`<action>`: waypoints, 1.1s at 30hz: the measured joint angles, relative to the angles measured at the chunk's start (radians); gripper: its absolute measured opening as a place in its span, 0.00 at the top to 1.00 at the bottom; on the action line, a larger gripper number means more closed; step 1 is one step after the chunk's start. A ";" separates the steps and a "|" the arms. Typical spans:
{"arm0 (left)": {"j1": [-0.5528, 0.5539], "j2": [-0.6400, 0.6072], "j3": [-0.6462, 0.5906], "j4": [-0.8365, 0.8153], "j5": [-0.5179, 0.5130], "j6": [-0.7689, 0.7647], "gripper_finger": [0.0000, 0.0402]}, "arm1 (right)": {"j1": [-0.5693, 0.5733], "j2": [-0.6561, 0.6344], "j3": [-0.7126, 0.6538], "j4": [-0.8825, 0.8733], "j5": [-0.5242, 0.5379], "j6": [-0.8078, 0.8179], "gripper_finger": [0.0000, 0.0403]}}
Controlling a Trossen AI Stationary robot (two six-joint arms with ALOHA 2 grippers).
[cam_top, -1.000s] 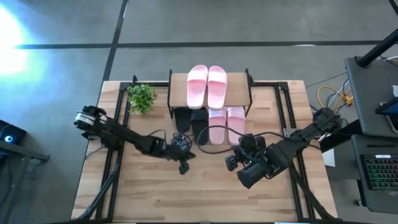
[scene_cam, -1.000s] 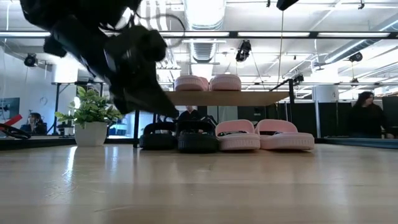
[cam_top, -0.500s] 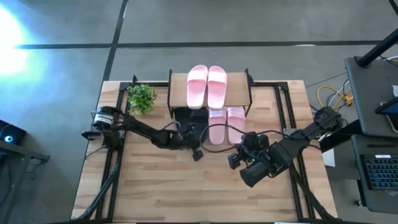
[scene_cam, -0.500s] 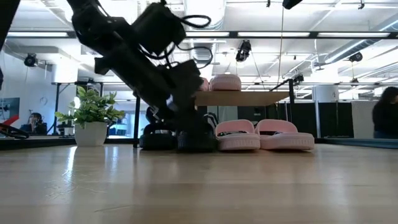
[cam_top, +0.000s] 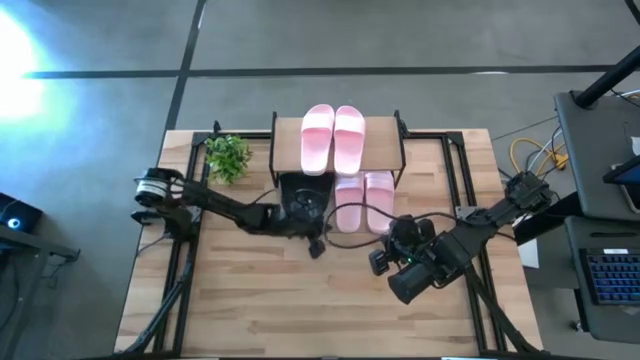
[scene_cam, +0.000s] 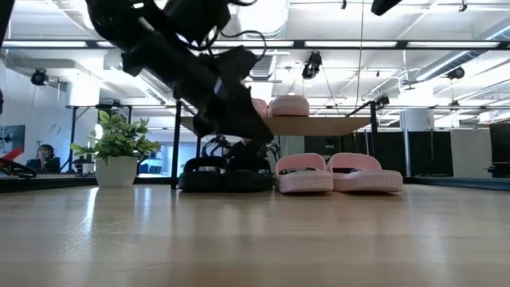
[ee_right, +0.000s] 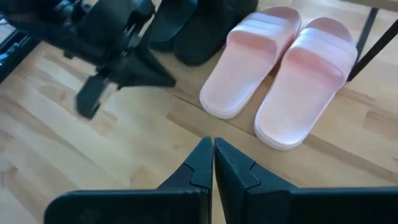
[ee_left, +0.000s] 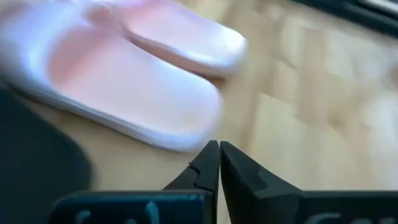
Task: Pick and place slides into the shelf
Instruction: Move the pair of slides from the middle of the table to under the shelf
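The shelf (cam_top: 385, 140) stands at the table's far side, with two pink slides (cam_top: 333, 138) on its top board. Below it, two black slides (scene_cam: 227, 175) and two more pink slides (ee_right: 273, 68) rest sole-down, side by side, with their heels toward the near edge. My left gripper (cam_top: 317, 244) is shut. It hovers just above and in front of the black slides' heels (scene_cam: 263, 135), beside the nearer pink slide (ee_left: 124, 93), and touches nothing. My right gripper (cam_top: 377, 262), also shut, hangs over the table in front of the lower pink pair (ee_right: 213, 146).
A small potted plant (cam_top: 228, 157) stands at the far left, beside the shelf. Black frame rails (cam_top: 190, 200) run along both table sides. The near half of the wooden tabletop (cam_top: 320, 310) is bare. Cables trail over the lower slides.
My left gripper has swung from the middle of the table toward the shelf. It dipped down to the heel of the right-hand black slide, then rose a little. That black slide now sits slightly farther back under the shelf, level with the other black slide.
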State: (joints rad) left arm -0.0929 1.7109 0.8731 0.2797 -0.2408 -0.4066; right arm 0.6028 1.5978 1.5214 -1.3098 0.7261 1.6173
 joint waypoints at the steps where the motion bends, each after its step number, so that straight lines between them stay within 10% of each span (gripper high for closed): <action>1: -0.013 0.001 0.001 -0.005 0.017 0.000 1.00 | 0.005 0.000 -0.001 0.000 -0.001 0.005 0.98; 11: -0.124 -0.048 0.003 -0.095 0.052 -0.005 1.00 | 0.030 0.006 -0.083 0.109 -0.186 0.046 0.98; 24: -0.374 -0.502 -0.221 -0.369 -0.120 -0.212 1.00 | -0.116 -0.011 -0.505 0.920 -0.270 0.026 0.98; 33: -0.421 -0.733 -0.323 -0.371 -0.170 -0.237 1.00 | -0.266 0.026 -0.600 0.962 -0.377 -0.057 0.98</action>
State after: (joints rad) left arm -0.5134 0.9781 0.5499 -0.0911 -0.4111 -0.6434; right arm 0.3365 1.6237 0.9218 -0.3475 0.3495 1.5601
